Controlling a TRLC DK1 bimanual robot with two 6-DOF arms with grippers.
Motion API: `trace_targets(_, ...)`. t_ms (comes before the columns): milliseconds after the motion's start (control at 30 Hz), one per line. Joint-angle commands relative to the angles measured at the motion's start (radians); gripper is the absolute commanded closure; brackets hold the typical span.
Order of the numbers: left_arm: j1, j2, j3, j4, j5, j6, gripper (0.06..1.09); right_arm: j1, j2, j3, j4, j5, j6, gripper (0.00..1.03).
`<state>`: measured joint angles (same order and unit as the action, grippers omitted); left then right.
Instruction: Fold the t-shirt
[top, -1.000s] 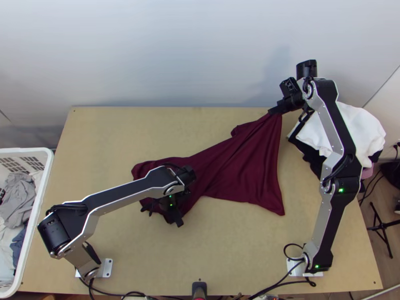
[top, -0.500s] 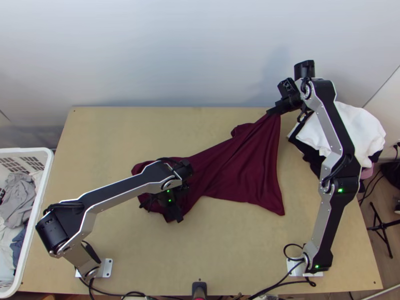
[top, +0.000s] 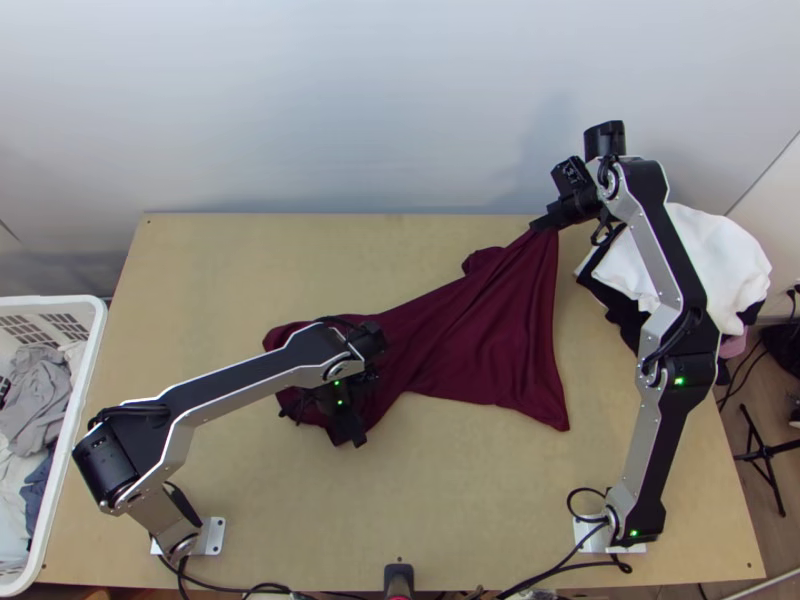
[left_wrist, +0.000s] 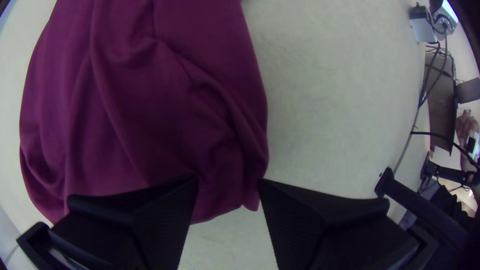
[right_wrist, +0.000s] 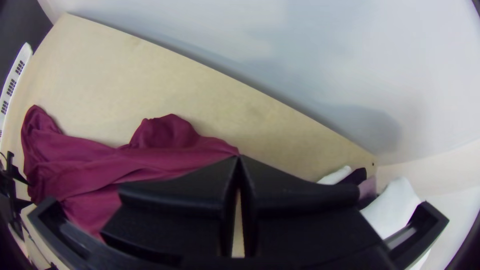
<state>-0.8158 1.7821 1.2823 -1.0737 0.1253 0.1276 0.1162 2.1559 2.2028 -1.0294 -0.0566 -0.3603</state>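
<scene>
One t-shirt (top: 480, 350) slanting away from the basket (top: 60, 300)

Your t-shirt lies across the middle of the tabletop (top: 450, 500), part spread and part bunched, not folded. Its long axis slants: one rumpled end points toward the basket, the other rises to a peak on the side far from the basket. Let that line guide your next move.

At the peak, your right jaws (right_wrist: 239, 159) are closed, with a gathered bit of the cloth pinched at their tips. Your left jaws (left_wrist: 228, 185) stand wide apart at the basket-side end, much the nearer pair to it. A loose edge of cloth lies in the gap between them, and nothing is clamped there.

The step in hand looks like getting a second hold, so that you can pull the shirt straight between both ends. You would want the left jaws to close squarely over that loose edge; too shallow a bite could let it slip, too deep could catch several layers. The fabric looks thin and soft, so expect creases along the slant. Folding proper seems hardly begun.

As for brands or labels, you can make out no writing on the shirt.
</scene>
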Motion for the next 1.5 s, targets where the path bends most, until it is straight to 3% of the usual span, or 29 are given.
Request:
trace_targets(0, 0.000, 0.000, -0.017, 0.024, -0.010, 0.007, 0.49, 0.003, -0.002, 0.003, 0.000, 0.001, -0.002, 1.00)
trace_targets(33, 0.000, 0.000, -0.020, 0.031, -0.010, 0.010, 0.52, 0.002, -0.002, 0.001, 0.000, 0.000, -0.003, 1.00)
trace_targets(133, 0.017, -0.001, -0.021, 0.052, -0.009, 0.012, 0.81, 0.000, -0.002, -0.002, 0.000, 0.000, -0.005, 1.00)
trace_targets(300, 0.030, -0.006, -0.020, 0.052, -0.009, 0.010, 1.00, 0.000, -0.008, -0.014, 0.000, 0.000, -0.005, 1.00)
trace_targets(600, 0.078, -0.087, -0.008, 0.026, 0.007, 0.015, 1.04, 0.005, -0.047, -0.048, -0.008, 0.000, 0.001, 1.00)
trace_targets(800, 0.239, -0.224, 0.077, -0.086, 0.099, 0.047, 1.04, 0.034, -0.143, -0.026, -0.063, -0.002, 0.024, 1.00)
trace_targets(1067, 0.609, -0.435, 0.169, -0.180, 0.152, 0.147, 1.04, -0.016, -0.245, 0.008, -0.202, -0.003, 0.132, 1.00)
trace_targets(1333, 1.058, -0.477, 0.377, -0.192, 0.321, 0.175, 1.04, -0.038, -0.344, 0.106, -0.227, -0.003, 0.241, 1.00)
trace_targets(1467, 1.225, -0.431, 0.499, -0.190, 0.439, 0.150, 1.04, 0.074, -0.407, 0.048, -0.248, -0.020, 0.207, 1.00)
